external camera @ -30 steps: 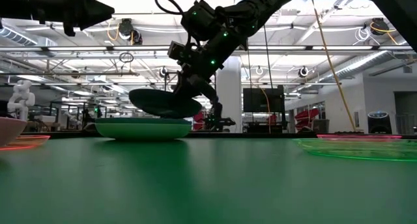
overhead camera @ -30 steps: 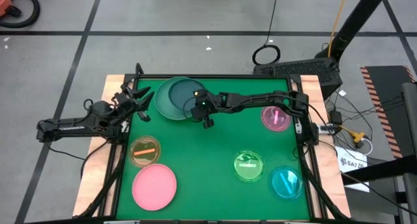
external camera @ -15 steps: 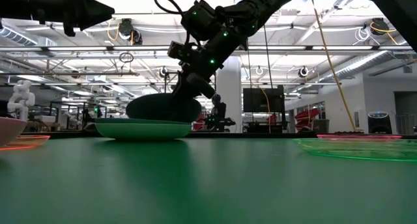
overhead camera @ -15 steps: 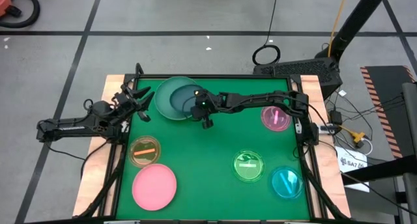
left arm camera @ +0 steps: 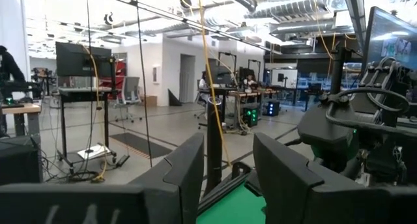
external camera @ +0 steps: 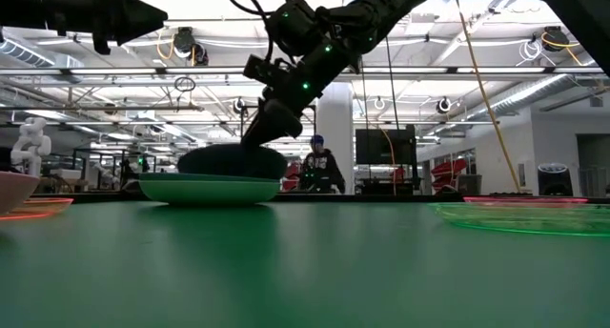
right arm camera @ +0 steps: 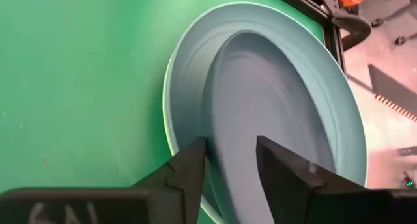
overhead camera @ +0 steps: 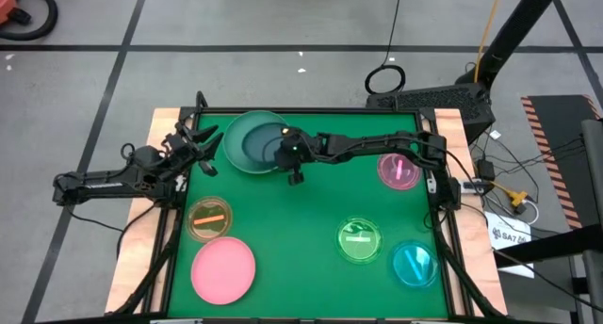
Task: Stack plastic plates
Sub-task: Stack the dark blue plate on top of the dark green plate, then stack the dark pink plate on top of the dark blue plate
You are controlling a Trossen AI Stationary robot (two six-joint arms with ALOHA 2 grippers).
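At the table's far left a grey-teal plate [overhead camera: 240,136] lies in a light green plate [external camera: 210,188]. A smaller dark teal plate [right arm camera: 260,100] lies inside them, its top showing above the stack [external camera: 232,160]. My right gripper [right arm camera: 229,160] stands open over this plate's right rim, one finger on either side of the rim, slanting down from the table's right. My left gripper [left arm camera: 228,165] is open and raised at the table's left edge [overhead camera: 201,147], holding nothing. My right gripper stands open astride the dark teal plate's rim [right arm camera: 212,155], slanting down from the table's right. Whether a finger touches the rim, I cannot tell. The plate lies in the stack, not lifted.
Loose on the green mat lie an amber plate [overhead camera: 209,218], a pink plate [overhead camera: 224,269], a magenta plate [overhead camera: 399,170], a green plate [overhead camera: 359,240] and a cyan plate [overhead camera: 414,264]. A person [external camera: 322,171] sits in the room beyond the table.
My right gripper has opened and rolled a little at the wrist, keeping its place. The dark teal plate, held tilted just above the stack a second ago, has dropped and now lies in the grey-teal plate.
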